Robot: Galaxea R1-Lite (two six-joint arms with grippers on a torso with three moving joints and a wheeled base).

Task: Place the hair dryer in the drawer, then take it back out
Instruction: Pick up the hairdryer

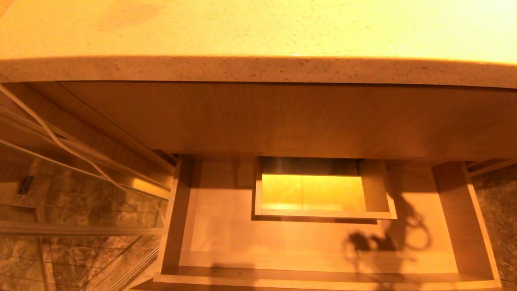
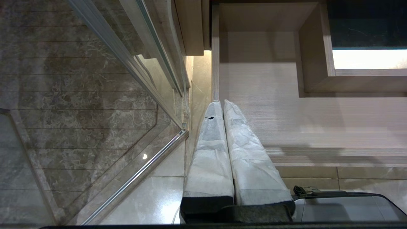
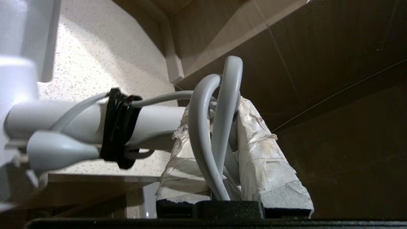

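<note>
Overhead, we see the drawer pulled open beneath the speckled surface, apparently empty. Our right gripper has its fingers clamped on the hair dryer's looped cord; our left gripper fingers are pressed together
</note>
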